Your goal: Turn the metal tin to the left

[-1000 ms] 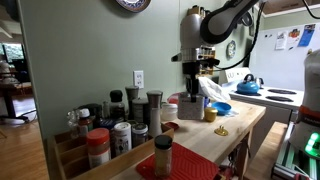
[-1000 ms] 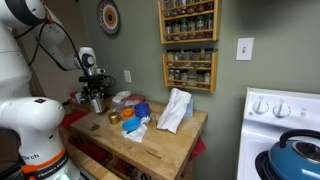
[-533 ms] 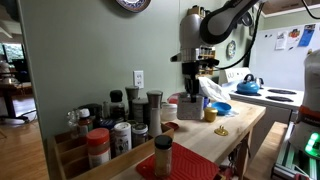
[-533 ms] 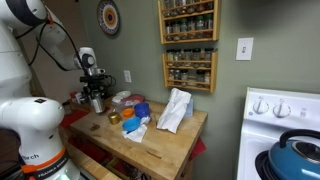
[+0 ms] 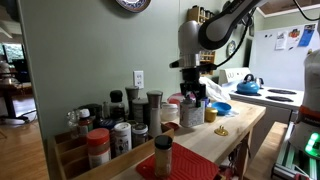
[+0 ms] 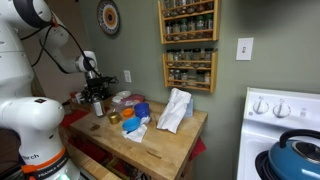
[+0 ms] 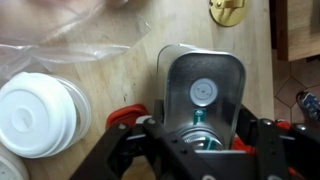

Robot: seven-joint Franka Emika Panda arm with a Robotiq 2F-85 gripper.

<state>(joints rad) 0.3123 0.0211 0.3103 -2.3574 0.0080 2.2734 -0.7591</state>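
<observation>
The wooden counter (image 5: 238, 128) carries everything, with a white stove (image 6: 285, 108) beside it and a blue kettle (image 6: 300, 152) on that stove; two wall racks of spice jars (image 6: 188, 45) hang above the counter; the white robot arm (image 5: 205, 28) reaches down over the end of the counter near the wall; a crumpled white bag (image 6: 175, 108) lies near the middle of the top; in an exterior view a cluster of dark-lidded jars (image 5: 122, 118) and a red-capped shaker (image 5: 98, 147) stand in the foreground; the gripper (image 5: 193, 96) holds the metal tin low over the wood; in the wrist view the tin (image 7: 205, 85) shows a round seal on its top and sits between the two fingers (image 7: 152, 128), one on each side; they press its sides; a white lid (image 7: 38, 110) lies just beside it.
</observation>
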